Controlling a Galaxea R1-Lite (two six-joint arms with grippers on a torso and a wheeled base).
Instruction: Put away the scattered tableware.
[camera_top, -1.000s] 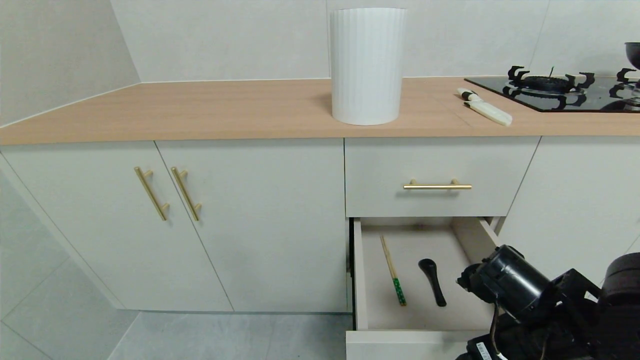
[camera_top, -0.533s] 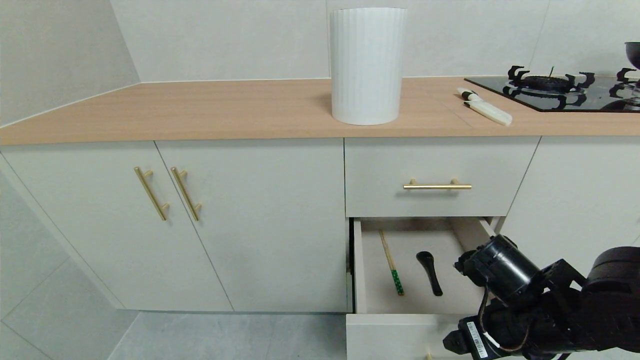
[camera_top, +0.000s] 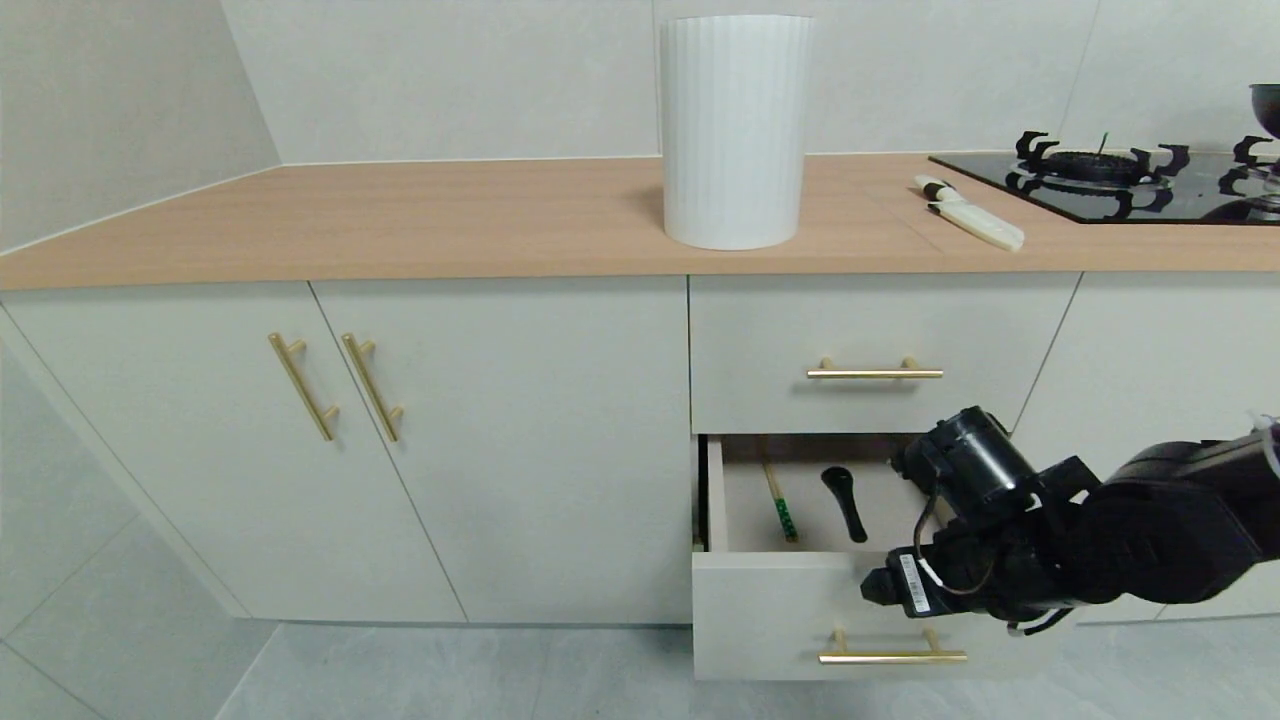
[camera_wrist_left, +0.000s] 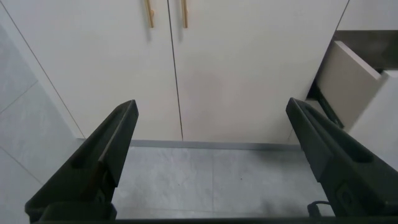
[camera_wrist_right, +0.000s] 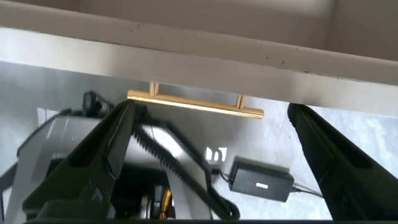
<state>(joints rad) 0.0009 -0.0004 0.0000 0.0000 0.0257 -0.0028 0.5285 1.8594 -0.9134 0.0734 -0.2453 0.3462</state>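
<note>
The lower drawer (camera_top: 770, 610) stands partly open, and its gold handle (camera_top: 892, 657) is on the front. Inside it lie a pair of wooden chopsticks with green ends (camera_top: 778, 503) and a black spoon (camera_top: 843, 500). My right gripper (camera_top: 885, 590) is at the drawer front, just above the handle. In the right wrist view the right gripper (camera_wrist_right: 211, 112) is open, fingers spread either side of the gold handle (camera_wrist_right: 196, 104), nothing held. My left gripper (camera_wrist_left: 211, 109) hangs open and empty in front of the cabinet doors, with the drawer (camera_wrist_left: 351, 81) off to one side.
On the wooden counter stand a white ribbed container (camera_top: 733, 130), a white-handled knife (camera_top: 968, 212) and a black gas hob (camera_top: 1110, 180). A shut upper drawer (camera_top: 874, 373) is above the open one. Two cabinet doors (camera_top: 350, 440) are to the left, over grey floor tiles.
The lower drawer has slid part of the way in. My right arm moved forward with the drawer front.
</note>
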